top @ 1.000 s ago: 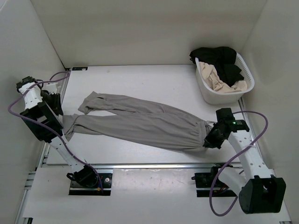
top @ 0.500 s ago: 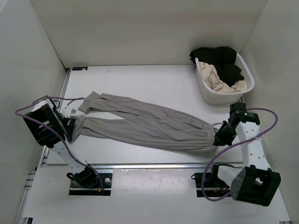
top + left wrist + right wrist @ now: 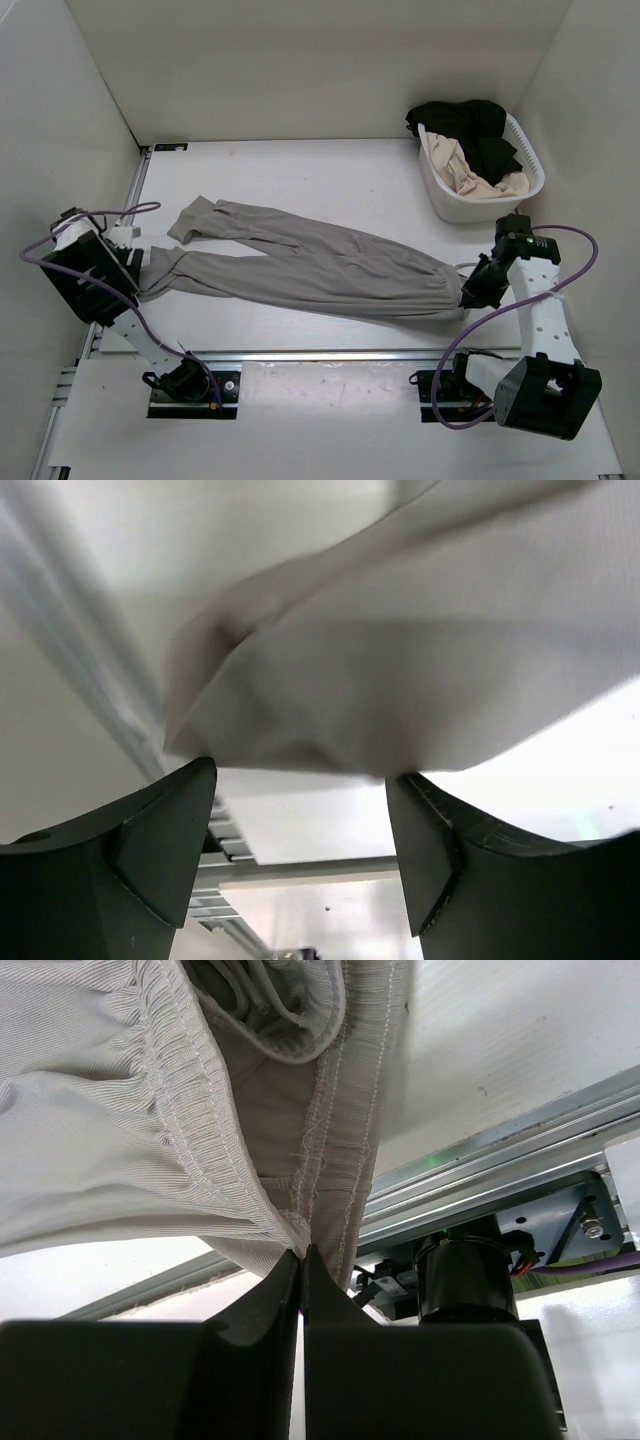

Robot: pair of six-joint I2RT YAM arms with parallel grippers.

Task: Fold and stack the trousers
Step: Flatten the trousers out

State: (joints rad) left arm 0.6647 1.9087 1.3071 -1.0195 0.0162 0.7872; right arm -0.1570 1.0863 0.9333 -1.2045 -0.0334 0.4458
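White table [image 3: 330,170], trousers [image 3: 320,265] spread for folding: waistband clamped by right gripper [image 3: 302,1252], left gripper [image 3: 300,775] agape at cuff, cuff grasp likely needed next.

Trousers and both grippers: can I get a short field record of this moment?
trousers: unfolded, laid across the table, waistband right, leg ends left
left gripper: open at the near leg end, not clamping it
right gripper: shut on the waistband
basket: far right, holding a black garment and a cream garment
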